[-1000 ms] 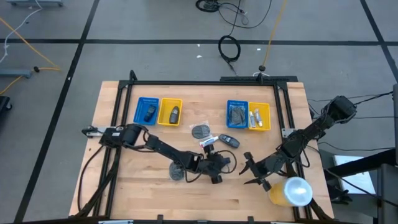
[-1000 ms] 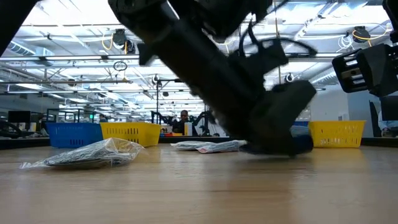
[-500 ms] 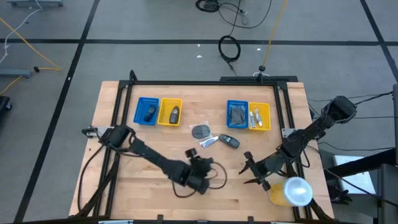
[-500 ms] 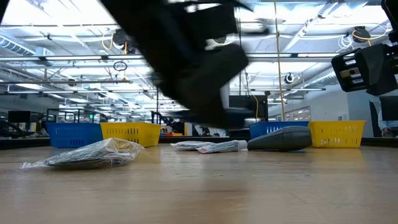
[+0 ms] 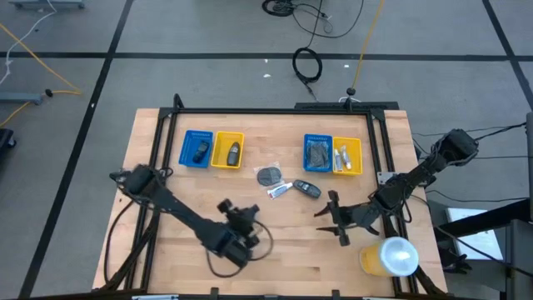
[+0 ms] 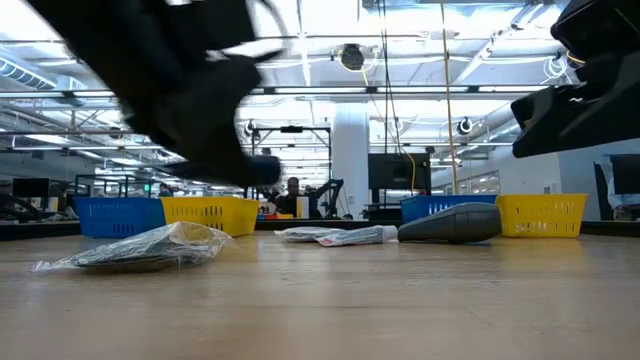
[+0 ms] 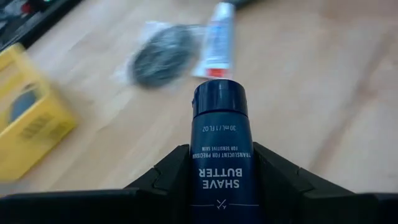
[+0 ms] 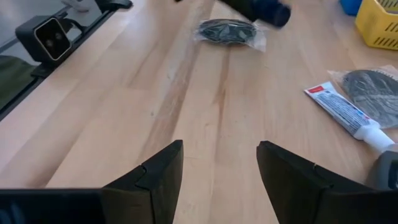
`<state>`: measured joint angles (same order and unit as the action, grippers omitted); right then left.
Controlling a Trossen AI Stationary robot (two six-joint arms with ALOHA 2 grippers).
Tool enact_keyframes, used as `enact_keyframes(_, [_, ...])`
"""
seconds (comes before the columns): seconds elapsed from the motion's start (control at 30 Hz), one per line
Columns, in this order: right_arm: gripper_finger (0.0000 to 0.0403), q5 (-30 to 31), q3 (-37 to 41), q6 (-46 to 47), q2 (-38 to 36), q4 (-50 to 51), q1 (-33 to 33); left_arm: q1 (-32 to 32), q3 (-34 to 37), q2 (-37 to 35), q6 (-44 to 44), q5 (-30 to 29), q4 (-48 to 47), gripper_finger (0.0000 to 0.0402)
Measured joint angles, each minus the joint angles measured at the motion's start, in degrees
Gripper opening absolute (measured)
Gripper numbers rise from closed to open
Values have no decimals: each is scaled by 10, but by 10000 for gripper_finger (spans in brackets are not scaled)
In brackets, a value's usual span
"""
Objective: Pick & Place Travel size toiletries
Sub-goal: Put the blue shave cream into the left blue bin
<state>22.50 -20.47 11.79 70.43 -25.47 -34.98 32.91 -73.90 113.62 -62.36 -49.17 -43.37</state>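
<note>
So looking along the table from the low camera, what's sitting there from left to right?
Blue tray → yellow tray → white tube → dark grey oval piece → another yellow tray. The wrapped disc lies nearer, in front of the left trays.

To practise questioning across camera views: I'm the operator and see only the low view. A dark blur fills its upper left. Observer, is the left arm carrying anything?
Observer: Yes. The left end effector is shut on a dark blue tube labelled Shave Butter.
Operator: And the right one?
Observer: The right end effector is open and empty, over the table near its front right.
Operator: What's in the two trays on the left arm's side?
Observer: The blue tray and the yellow tray each hold one dark oval piece.
</note>
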Motion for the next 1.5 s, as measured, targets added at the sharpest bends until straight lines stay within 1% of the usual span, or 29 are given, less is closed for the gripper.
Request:
enact_keyframes(0.2, [196,0,0,-1,0,-10,9,9,153,-119,-143,-32,2,147])
enact_keyframes(0.33, [196,0,0,-6,13,-42,16,-12,233,-196,-185,-34,2,147])
enact_keyframes(0.43, [196,0,0,-10,35,-70,24,-49,275,-254,-186,-34,-1,147])
enact_keyframes(0.5, [196,0,0,-11,55,-88,29,-80,296,-289,-170,-31,-3,147])
enact_keyframes(0.7, [196,-1,0,-9,111,-128,46,-208,322,-371,-96,-10,-26,147])
enact_keyframes(0.9, [196,-3,0,-5,140,-142,54,-339,322,-387,-28,51,-60,147])
enact_keyframes(1.13, [196,-7,0,-5,138,-149,54,-449,323,-380,19,90,-62,147])
enact_keyframes(1.23, [196,-33,0,-5,138,-149,54,-476,323,-380,29,106,-61,147])
enact_keyframes(1.5, [196,-48,0,-5,138,-151,54,-509,323,-357,91,117,-59,147])
